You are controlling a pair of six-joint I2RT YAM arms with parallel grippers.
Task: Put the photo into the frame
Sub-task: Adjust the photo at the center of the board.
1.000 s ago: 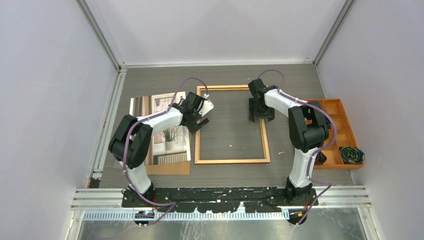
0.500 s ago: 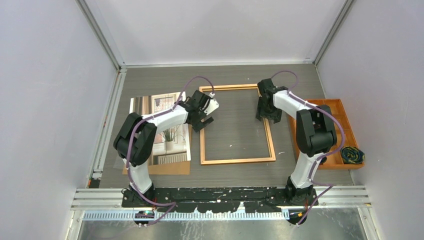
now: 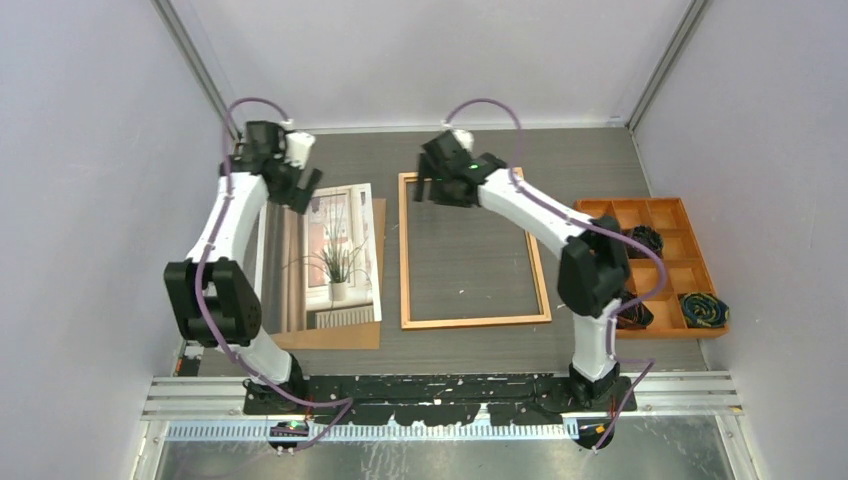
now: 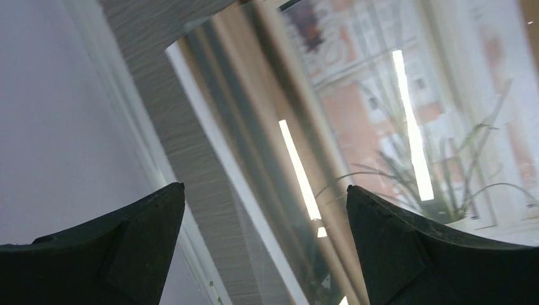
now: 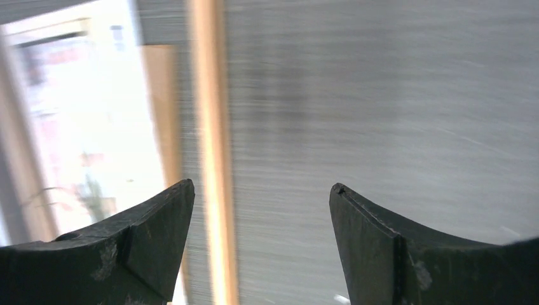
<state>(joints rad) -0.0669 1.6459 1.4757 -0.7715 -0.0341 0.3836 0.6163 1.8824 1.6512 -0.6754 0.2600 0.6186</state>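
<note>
The photo [image 3: 325, 262], a potted plant by a window, lies face up on the table left of the frame. The frame [image 3: 405, 260], a thin orange-brown border, lies flat at the middle with grey table showing through it. My left gripper [image 3: 298, 188] is open and empty above the photo's far-left part. In the left wrist view the gripper [image 4: 265, 186] hangs over the photo [image 4: 381, 127]. My right gripper [image 3: 441, 188] is open and empty above the frame's far-left corner. In the right wrist view the gripper [image 5: 262, 183] straddles the frame's left border [image 5: 213, 159], with the photo [image 5: 82, 127] to the left.
A plain brown backing board [image 3: 340, 336] lies under the photo and sticks out at its near and right edges. An orange compartment tray [image 3: 690, 212] with dark bundled items stands at the right. Metal rails run along the left wall [image 3: 215, 250] and the near edge.
My left arm swung from the frame's left border out to the photo's far-left part. My right arm moved from the frame's right border to its far-left corner. The frame shifted slightly right.
</note>
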